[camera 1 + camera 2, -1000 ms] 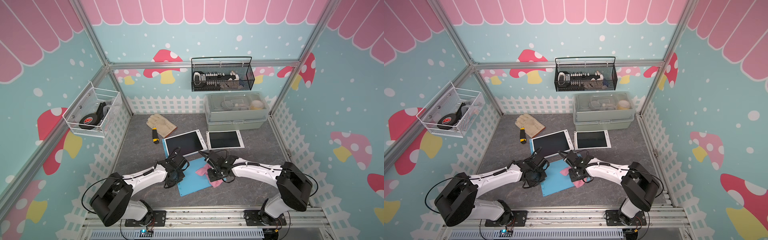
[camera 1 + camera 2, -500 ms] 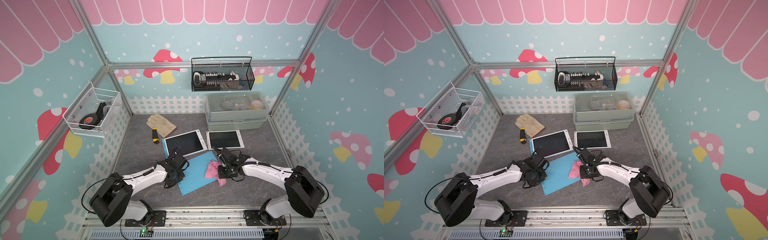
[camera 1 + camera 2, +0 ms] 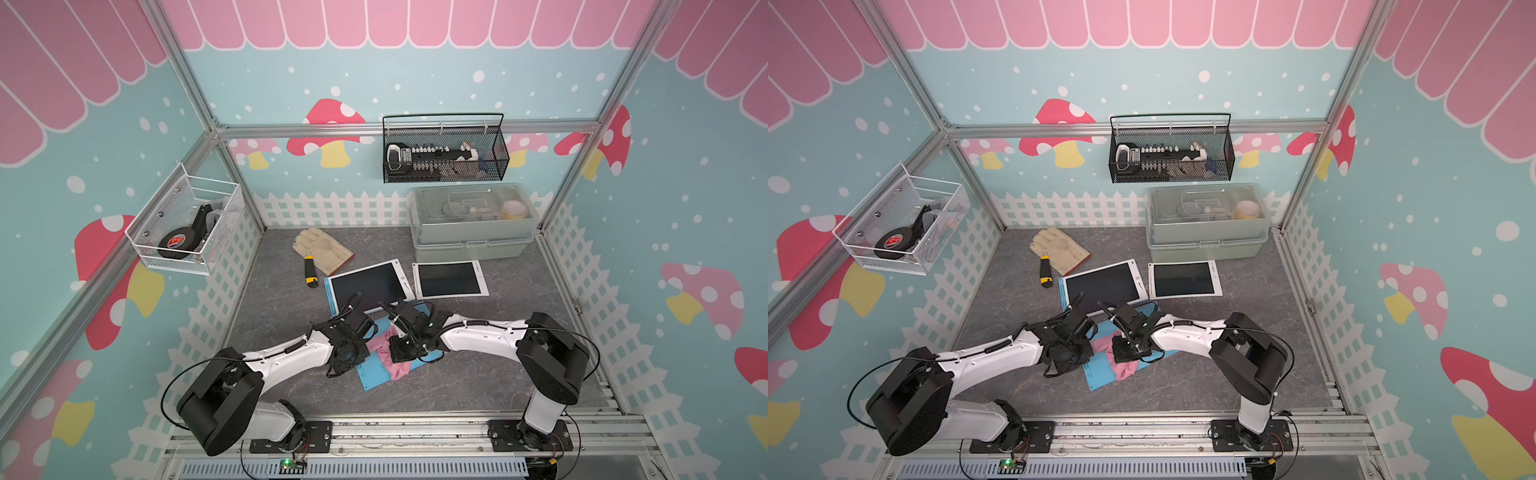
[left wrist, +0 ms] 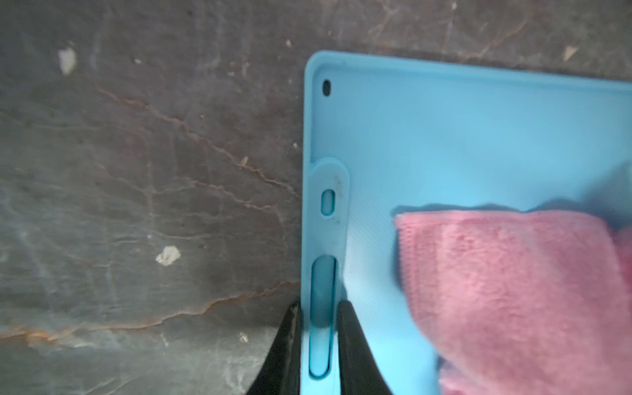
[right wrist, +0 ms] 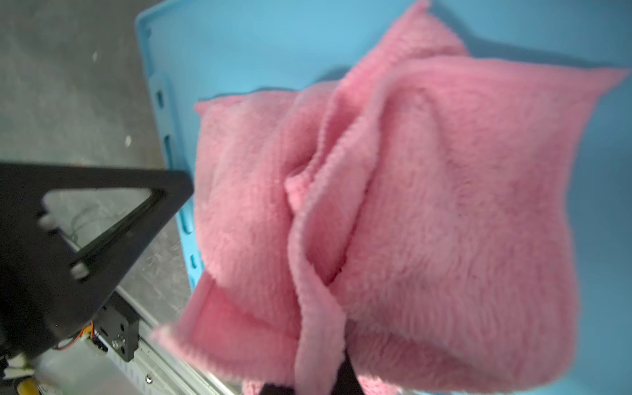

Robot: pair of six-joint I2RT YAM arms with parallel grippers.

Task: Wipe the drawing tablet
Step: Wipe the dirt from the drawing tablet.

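Cloth (image 5: pixel 410 222) clamped in my right claw (image 3: pixel 404 349), pressing on the blue tablet (image 4: pixel 478 136). Left claw (image 4: pixel 318 307) pinches its edge. Wiping's underway, corners probably left.

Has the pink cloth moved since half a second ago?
Yes. The pink cloth, clamped in the right gripper, has slid across the blue tablet toward the edge the left gripper pinches.

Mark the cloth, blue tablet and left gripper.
cloth (image 5: pixel 427 205): right wrist view, middle of the bunched folds.
blue tablet (image 4: pixel 478 136): left wrist view, bare surface near its corner.
left gripper (image 4: pixel 319 309): left wrist view, between the fingertips at the tablet's edge.
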